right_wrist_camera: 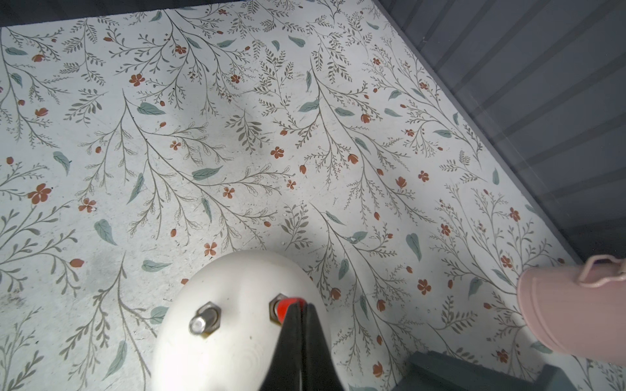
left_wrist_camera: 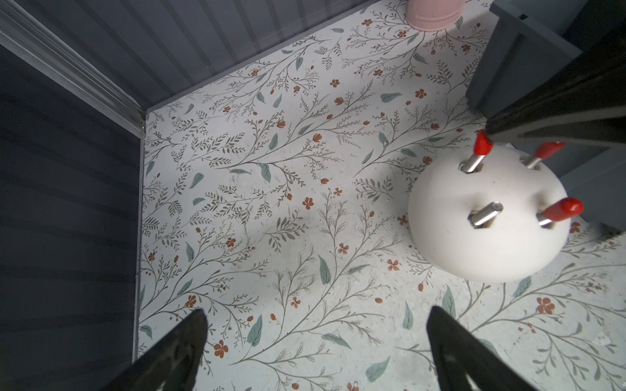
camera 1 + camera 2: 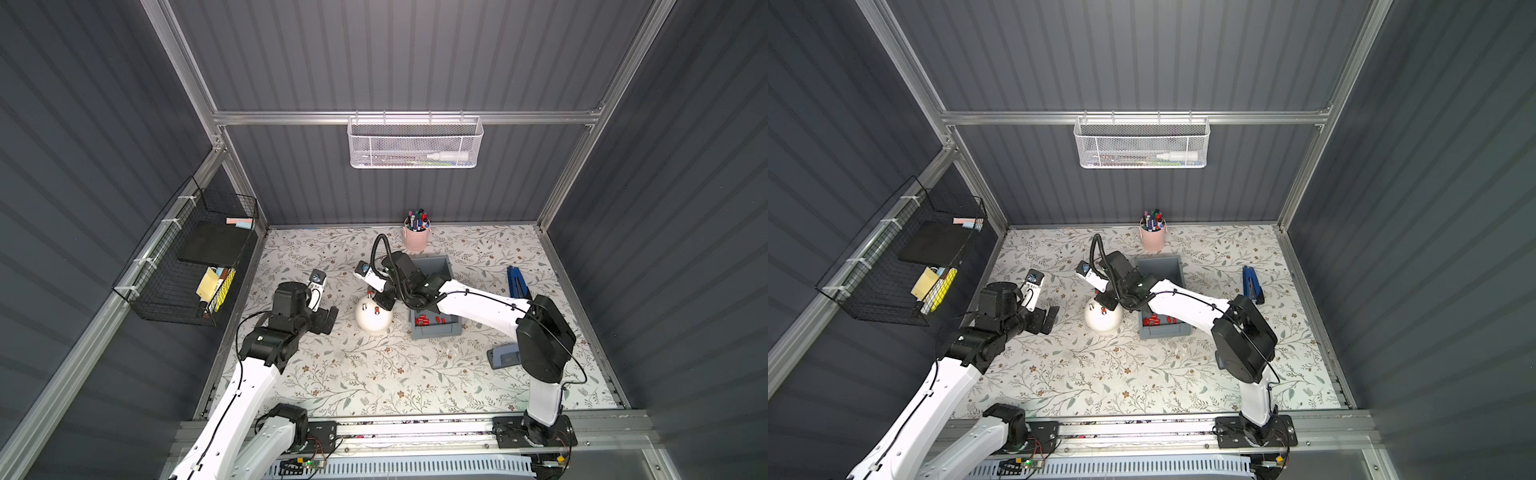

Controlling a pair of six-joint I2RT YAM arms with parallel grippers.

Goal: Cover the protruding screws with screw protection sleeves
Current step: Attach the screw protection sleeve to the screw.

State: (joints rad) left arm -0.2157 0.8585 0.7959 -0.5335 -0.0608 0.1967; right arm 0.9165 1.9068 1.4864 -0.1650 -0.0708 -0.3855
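The right pincer [image 1: 299, 306] has its two black jaws closed tight together, tips against a red sleeve [image 1: 286, 304] that sits on one screw of the white dome [image 1: 237, 355]; whether the tips nip the sleeve's end or only press on it cannot be told. In the left wrist view, silver shaft shows below this sleeve, as it does below the others. Just beside the tips stands the bare screw [image 1: 203, 321], a short steel pin with a nut at its foot, the only one uncovered. Back from the tips, on the dome's side nearer the right arm, are a second sleeved screw [image 2: 550, 149] and a third sleeved screw [image 2: 564, 208]. Farther back, under the right forearm, a grey bin [image 3: 436, 332] holds the spare sleeves [image 3: 424, 320], lying loose. Across the dome, well apart from the right pincer, the left pincer [image 2: 318, 338] hangs over the flowered counter [image 3: 353, 374] with jaws wide and nothing between them. Farther off, toward the back wall, a pink cup [image 3: 417, 241] holds pens.

The sleeves look tiny, light and rubbery, so they are likely to squash, slip or flick away. They are best taken across the sides near the closed end, leaving the open mouth free, then pushed straight along the pin. The dome looks smooth and unclamped, so a sideways push may slide it
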